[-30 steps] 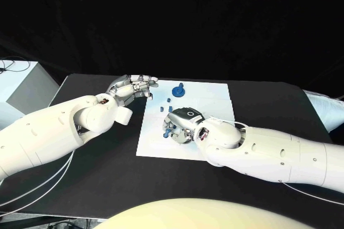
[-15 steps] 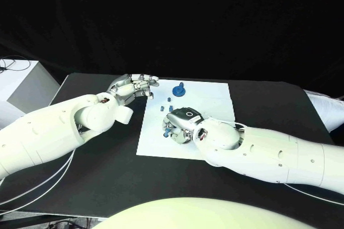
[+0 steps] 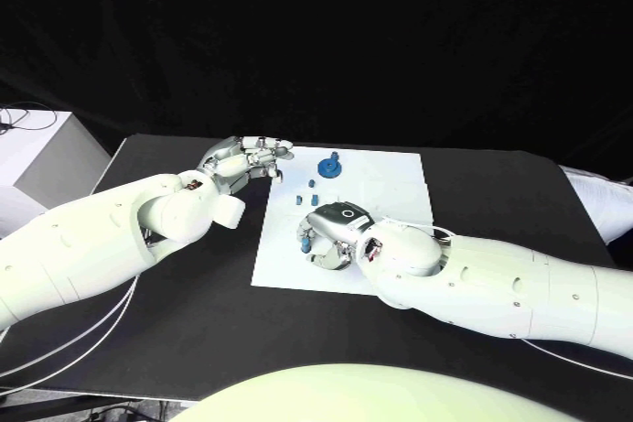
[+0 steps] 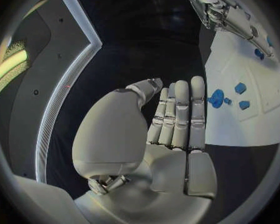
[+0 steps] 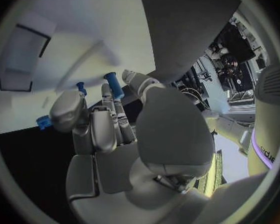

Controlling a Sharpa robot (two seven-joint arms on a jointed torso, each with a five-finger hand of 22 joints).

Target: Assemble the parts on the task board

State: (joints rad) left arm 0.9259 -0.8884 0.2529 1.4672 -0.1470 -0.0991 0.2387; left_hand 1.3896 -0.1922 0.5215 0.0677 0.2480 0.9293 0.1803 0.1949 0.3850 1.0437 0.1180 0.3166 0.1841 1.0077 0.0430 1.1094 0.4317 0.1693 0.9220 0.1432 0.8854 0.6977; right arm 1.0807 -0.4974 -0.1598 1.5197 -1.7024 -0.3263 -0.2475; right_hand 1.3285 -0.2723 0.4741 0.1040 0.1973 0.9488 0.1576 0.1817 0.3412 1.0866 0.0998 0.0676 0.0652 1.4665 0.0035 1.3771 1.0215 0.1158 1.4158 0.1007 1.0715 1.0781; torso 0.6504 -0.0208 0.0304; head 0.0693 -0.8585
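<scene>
The white task board (image 3: 382, 189) lies mid-table. A blue round part with a peg (image 3: 330, 169) stands near its far edge, with small blue pieces (image 3: 301, 200) just in front of it. My right hand (image 3: 337, 232) hovers low over the board's near left part with its fingers curled. In the right wrist view a blue peg (image 5: 114, 84) sits pinched between its thumb and a fingertip, and other blue pieces (image 5: 80, 88) lie close by. My left hand (image 3: 245, 160) hovers at the board's far left corner, fingers straight, holding nothing (image 4: 177, 129). The left wrist view shows the round part (image 4: 216, 98) beyond its fingertips.
The black table (image 3: 185, 303) spreads wide around the board. A white box (image 3: 39, 156) stands beyond the table's left edge. The board's right half (image 3: 396, 179) is white with black outlines.
My right hand has shifted slightly toward the near side over the board. My left hand has stayed where it was.
</scene>
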